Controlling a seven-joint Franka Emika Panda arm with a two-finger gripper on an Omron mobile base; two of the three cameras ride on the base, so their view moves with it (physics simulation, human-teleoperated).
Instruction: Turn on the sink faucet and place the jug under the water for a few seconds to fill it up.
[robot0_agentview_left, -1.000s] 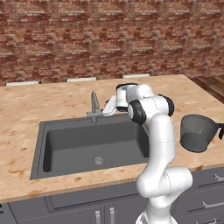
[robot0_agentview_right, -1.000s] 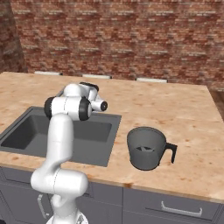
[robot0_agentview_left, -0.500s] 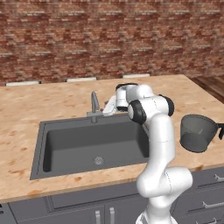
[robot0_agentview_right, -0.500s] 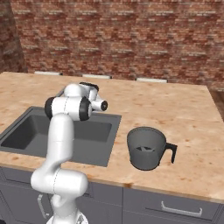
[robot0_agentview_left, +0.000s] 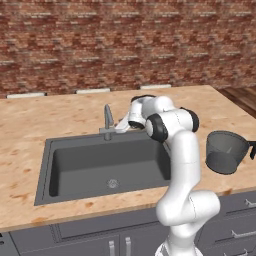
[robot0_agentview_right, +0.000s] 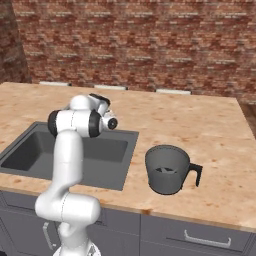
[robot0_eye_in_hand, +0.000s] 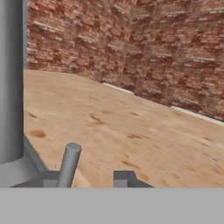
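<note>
The sink faucet (robot0_agentview_left: 107, 119) stands at the back rim of the sink (robot0_agentview_left: 46, 170), and no water runs from it. My gripper (robot0_agentview_left: 121, 126) reaches in low from the right, at the faucet's base. In the hand view the faucet's column (robot0_eye_in_hand: 11, 87) fills the left side. Its short lever (robot0_eye_in_hand: 69, 164) rises between my fingertips, against the left one. The gripper (robot0_eye_in_hand: 87, 179) is narrowly open, with a gap left to the right fingertip (robot0_eye_in_hand: 124, 178). The jug (robot0_agentview_left: 226, 151) stands upright and empty on the counter, far right of the sink, also the jug (robot0_agentview_right: 167, 170) with its black handle pointing right.
The wood-patterned counter (robot0_agentview_left: 60, 112) runs back to a brick wall (robot0_agentview_left: 125, 45). The round drain (robot0_agentview_left: 112, 183) lies in the basin's middle. In the right base view my own arm (robot0_agentview_right: 70, 150) stands in front of the sink (robot0_agentview_right: 25, 152). Drawer fronts (robot0_agentview_right: 200, 235) lie below the counter edge.
</note>
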